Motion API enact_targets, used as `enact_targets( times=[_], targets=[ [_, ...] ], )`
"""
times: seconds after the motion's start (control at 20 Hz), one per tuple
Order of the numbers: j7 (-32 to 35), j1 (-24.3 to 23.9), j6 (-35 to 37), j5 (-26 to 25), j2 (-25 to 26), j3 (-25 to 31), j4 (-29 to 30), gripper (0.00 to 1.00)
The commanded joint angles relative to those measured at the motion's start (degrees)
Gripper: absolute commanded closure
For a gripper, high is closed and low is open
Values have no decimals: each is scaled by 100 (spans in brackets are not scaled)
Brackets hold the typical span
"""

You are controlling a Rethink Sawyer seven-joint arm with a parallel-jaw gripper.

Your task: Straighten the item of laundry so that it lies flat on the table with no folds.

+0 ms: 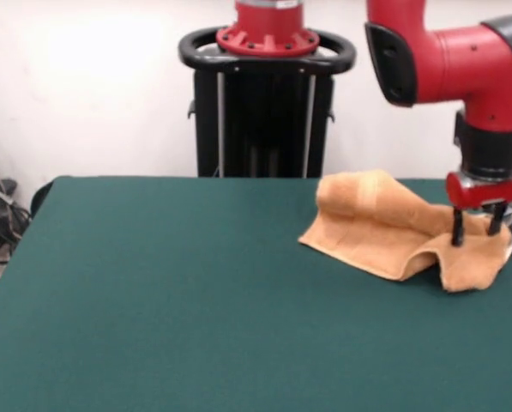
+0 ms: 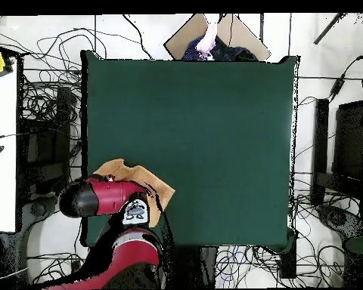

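Front view: I see the red-and-black arm's claw (image 1: 475, 228) set down on the crumpled orange-tan terry-cloth towel (image 1: 384, 227), its two black fingers (image 1: 456, 227) spread apart and pressing into the fabric, not clenched. The towel lies bunched, with raised folds, at the far right corner of the dark green felt surface (image 1: 195, 292). Overhead, the arm covers part of the towel (image 2: 128, 172).
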Motion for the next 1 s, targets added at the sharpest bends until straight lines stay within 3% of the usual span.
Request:
enact_targets(
  times=[0.05,0.25,0.65,1.0],
  targets=[
    [1117,12,1356,294,-895,-734,-327,0],
    [920,-171,1928,121,-1280,-743,-301,0],
    [658,-668,1648,-73,-1392,-351,35,0],
    [734,-679,785,-455,-797,-567,-1,0]
  ],
)
